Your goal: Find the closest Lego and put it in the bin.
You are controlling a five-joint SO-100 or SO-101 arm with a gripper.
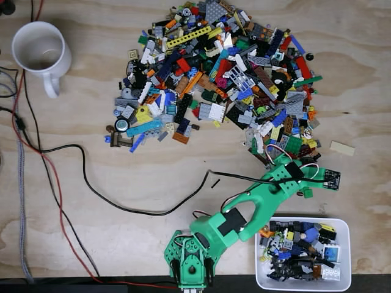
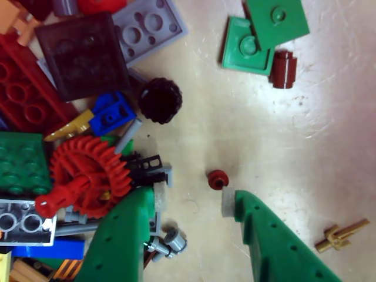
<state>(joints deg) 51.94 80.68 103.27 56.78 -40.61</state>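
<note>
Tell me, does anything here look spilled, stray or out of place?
Mostly a deliberate heap of mixed Lego pieces on the plywood table. A few strays stand out: a pale beige flat plate lies alone right of the heap, and a black cable snakes across the table. The white mug seems unrelated to sorting.

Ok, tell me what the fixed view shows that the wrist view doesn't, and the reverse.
Fixed view alone: the white mug, the bin already holding pieces, the whole brick pile, the black cable and the green arm.

Wrist view alone: close detail, namely a red gear, a black toothed wheel, a small red round stud and a gold pin.

Both: the open gripper at the pile's edge, on the wooden table.
</note>
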